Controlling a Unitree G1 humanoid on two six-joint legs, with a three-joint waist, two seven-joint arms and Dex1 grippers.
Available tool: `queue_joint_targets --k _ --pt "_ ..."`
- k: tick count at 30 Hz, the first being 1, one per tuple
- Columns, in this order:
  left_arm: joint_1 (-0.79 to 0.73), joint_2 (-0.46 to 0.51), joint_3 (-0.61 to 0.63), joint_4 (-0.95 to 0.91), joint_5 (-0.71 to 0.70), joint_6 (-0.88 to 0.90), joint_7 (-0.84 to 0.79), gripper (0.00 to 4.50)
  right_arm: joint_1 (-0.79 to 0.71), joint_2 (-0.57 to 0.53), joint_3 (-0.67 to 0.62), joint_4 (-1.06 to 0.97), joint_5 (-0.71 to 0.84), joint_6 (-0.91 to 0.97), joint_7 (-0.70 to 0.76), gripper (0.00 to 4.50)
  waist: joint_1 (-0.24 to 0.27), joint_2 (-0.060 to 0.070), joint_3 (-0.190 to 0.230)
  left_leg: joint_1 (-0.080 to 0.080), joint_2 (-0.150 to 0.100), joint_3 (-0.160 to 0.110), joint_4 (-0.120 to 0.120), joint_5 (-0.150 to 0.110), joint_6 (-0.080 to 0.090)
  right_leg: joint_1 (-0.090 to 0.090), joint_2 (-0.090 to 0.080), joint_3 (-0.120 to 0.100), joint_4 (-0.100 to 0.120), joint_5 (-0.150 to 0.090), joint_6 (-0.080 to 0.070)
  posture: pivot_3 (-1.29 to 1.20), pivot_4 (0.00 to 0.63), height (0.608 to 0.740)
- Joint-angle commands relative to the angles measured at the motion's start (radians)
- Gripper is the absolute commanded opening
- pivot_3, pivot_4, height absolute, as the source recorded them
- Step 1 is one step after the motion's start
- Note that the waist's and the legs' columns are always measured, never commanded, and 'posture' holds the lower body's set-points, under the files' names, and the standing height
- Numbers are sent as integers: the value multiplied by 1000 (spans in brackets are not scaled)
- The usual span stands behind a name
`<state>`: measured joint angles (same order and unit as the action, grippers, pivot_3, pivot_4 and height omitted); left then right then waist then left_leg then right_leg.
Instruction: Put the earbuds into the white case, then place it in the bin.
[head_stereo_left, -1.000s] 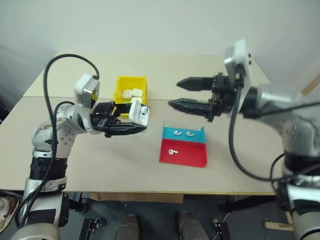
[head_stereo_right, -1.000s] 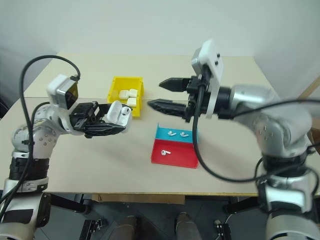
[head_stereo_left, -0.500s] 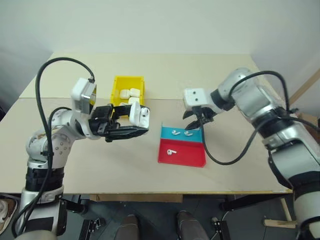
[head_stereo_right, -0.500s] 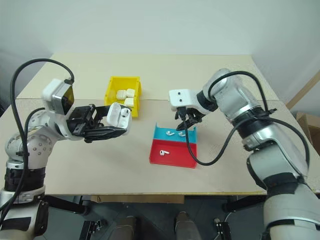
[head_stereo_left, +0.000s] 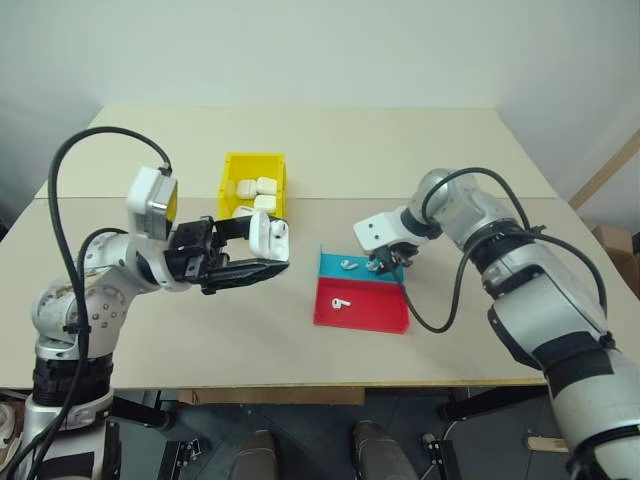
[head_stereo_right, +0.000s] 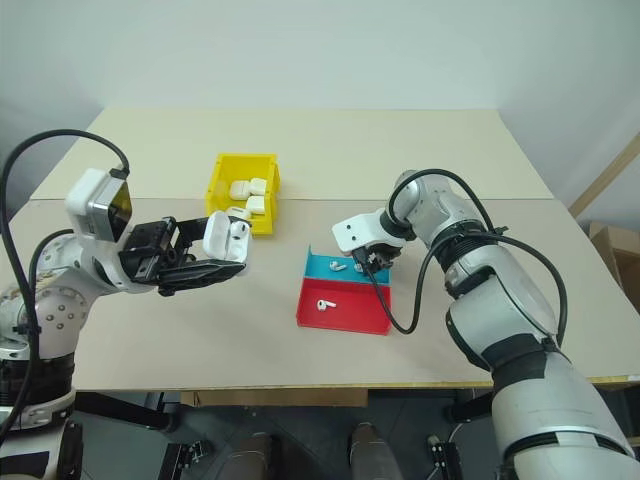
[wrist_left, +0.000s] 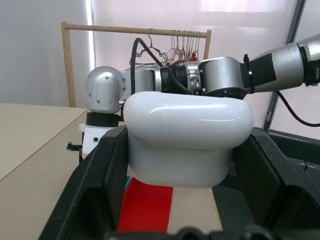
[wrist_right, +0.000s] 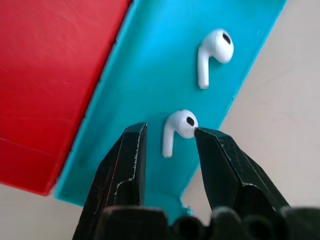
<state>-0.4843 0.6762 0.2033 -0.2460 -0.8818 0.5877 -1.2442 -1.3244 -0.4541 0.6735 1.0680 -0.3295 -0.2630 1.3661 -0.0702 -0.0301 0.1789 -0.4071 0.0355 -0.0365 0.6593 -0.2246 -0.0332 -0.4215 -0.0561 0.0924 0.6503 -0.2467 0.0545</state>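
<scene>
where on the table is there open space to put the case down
Bare tabletop lies near the front edge, left of the red-and-blue tray, and along the far side behind the yellow bin. It is crowded around the tray, where the right gripper straddles an earbud, and inside the bin.

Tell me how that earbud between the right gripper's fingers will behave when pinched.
The earbud looks glossy and rounded, so it may slip or squirt sideways. One finger of the right gripper seems to touch its head only, so it may pivot. It is tiny, probably very light, and could skid on the smooth blue tray.
</scene>
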Motion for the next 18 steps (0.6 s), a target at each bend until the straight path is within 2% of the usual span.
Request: queue_joint_targets --k 1,14,17,18 --pt "3 17 32 -41 -28 -7 8 2829 -49 16 -44 40 -16 -33 -16 1921 0 0 0 0 0 0 0 0 0 0 0 0 0 0 0 0 150 740" --pt "14 35 30 -44 -25 -19 17 2829 -30 46 -58 113 -90 -68 -44 1921 -1 1 0 0 0 0 0 0 0 0 0 0 0 0 0 0 150 740" --pt "22 39 32 -50 -27 -20 20 2829 -21 55 -71 122 -99 -63 -51 1392 -1 1 0 1 0 0 0 0 0 1 0 0 0 0 0 0 150 740" --pt "24 40 33 -52 -28 -19 22 2829 -18 57 -73 124 -101 -64 -52 1003 -1 1 0 1 0 0 0 0 0 1 0 0 0 0 0 0 150 740"
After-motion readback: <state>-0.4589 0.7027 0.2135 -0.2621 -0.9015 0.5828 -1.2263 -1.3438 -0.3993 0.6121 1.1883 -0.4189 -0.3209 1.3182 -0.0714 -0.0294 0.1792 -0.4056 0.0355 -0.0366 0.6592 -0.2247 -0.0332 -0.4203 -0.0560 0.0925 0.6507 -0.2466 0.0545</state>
